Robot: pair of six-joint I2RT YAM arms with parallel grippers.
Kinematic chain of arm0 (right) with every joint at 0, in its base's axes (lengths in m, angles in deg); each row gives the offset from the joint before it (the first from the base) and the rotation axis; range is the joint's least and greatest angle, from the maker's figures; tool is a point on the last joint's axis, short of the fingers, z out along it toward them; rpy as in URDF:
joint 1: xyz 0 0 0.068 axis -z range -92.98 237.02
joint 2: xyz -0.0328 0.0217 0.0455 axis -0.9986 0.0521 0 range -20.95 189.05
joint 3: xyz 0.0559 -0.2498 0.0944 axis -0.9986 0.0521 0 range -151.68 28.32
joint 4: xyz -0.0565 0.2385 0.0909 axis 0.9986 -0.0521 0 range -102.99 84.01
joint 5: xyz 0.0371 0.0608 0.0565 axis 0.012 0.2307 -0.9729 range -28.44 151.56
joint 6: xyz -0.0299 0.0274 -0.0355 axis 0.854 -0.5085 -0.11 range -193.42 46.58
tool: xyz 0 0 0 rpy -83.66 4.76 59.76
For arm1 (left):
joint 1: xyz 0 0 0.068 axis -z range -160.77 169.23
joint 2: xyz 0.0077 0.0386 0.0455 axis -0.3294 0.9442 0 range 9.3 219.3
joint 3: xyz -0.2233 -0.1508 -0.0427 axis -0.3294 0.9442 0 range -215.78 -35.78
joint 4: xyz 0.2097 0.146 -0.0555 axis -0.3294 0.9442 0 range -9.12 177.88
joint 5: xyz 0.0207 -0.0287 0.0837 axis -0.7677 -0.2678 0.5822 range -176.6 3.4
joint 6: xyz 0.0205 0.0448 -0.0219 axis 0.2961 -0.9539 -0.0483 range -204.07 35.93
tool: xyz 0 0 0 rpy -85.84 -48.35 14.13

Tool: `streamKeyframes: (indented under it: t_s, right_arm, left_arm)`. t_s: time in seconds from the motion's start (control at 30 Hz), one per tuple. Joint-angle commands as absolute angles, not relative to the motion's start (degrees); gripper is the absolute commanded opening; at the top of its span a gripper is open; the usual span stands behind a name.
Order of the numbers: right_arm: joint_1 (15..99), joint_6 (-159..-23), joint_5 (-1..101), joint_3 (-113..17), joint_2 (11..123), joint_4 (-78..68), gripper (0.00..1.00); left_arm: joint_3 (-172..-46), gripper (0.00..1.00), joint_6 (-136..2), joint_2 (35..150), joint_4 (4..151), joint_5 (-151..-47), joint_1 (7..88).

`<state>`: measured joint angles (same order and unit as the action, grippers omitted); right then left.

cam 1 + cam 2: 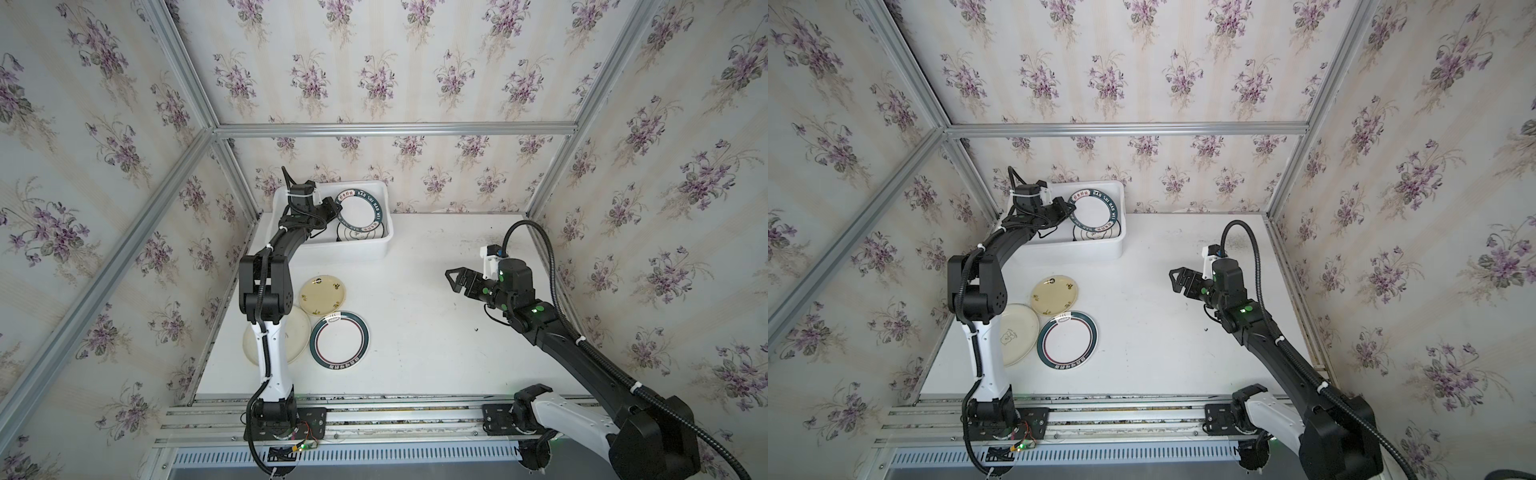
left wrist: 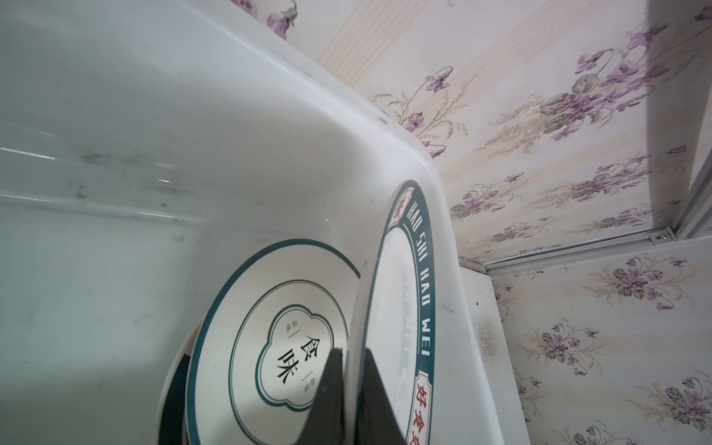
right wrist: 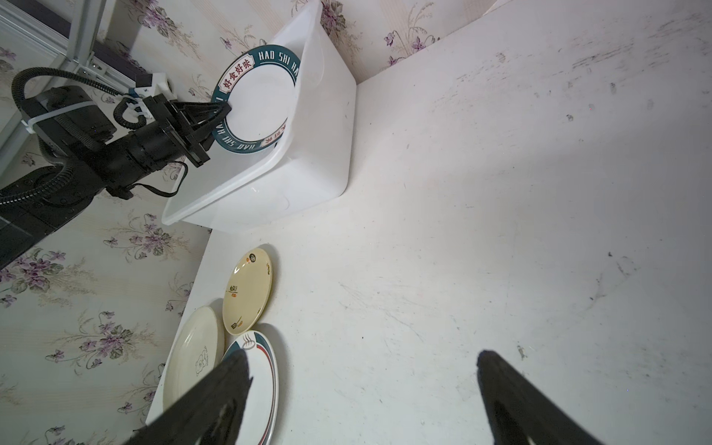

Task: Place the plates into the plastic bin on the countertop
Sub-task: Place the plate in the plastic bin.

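Note:
My left gripper (image 1: 335, 203) (image 2: 352, 352) is shut on the rim of a white plate with a dark-green lettered band (image 1: 361, 207) (image 2: 400, 293) (image 3: 258, 102). It holds that plate tilted over the plastic bin (image 1: 345, 251) (image 1: 1077, 249) (image 2: 154, 115). A green-rimmed plate (image 1: 358, 233) (image 2: 269, 346) lies inside the bin. Three plates rest on the countertop (image 1: 436, 332): a yellow one (image 1: 322, 294) (image 3: 248, 289), a cream one (image 1: 297, 332) partly under my left arm, and a green-banded one (image 1: 338, 338). My right gripper (image 1: 452, 281) (image 3: 362, 358) hangs open and empty over bare countertop.
Wallpapered walls with aluminium frame rails (image 1: 390, 129) close in the back and both sides. The bin stands in the back left corner. Both arm bases sit on the front rail (image 1: 395, 419). My left arm's elbow (image 1: 266, 286) hangs above the plates on the countertop.

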<state>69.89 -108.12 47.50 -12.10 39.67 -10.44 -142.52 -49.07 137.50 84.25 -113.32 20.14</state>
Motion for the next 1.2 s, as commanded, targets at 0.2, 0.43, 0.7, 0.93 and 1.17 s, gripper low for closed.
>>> streamKeyframes:
  t_s: [0.2, 0.43, 0.7, 0.93, 1.17]
  right_arm:
    - [69.9, -106.9, 47.7, -13.7, 42.7, -9.5, 0.93]
    - [69.9, -107.8, 46.5, -13.8, 45.0, -7.9, 0.93]
    - [69.9, -107.4, 46.7, -13.8, 45.1, -8.3, 0.93]
    - [69.9, -107.6, 45.8, -13.7, 45.2, -7.7, 0.93]
    - [69.9, -106.8, 45.3, -14.2, 45.8, -8.6, 0.93]
  left_arm:
    - [-143.0, 0.00, -50.8, 139.7, 86.1, -113.1, 20.9]
    - [-145.0, 0.02, -52.1, 142.7, 89.3, -112.2, 21.8]
    - [-145.9, 0.42, -53.3, 143.6, 91.4, -111.7, 22.4]
    - [-145.7, 1.00, -56.0, 141.7, 92.6, -109.5, 23.4]
    - [-145.3, 1.00, -56.8, 139.1, 93.5, -107.7, 23.9]
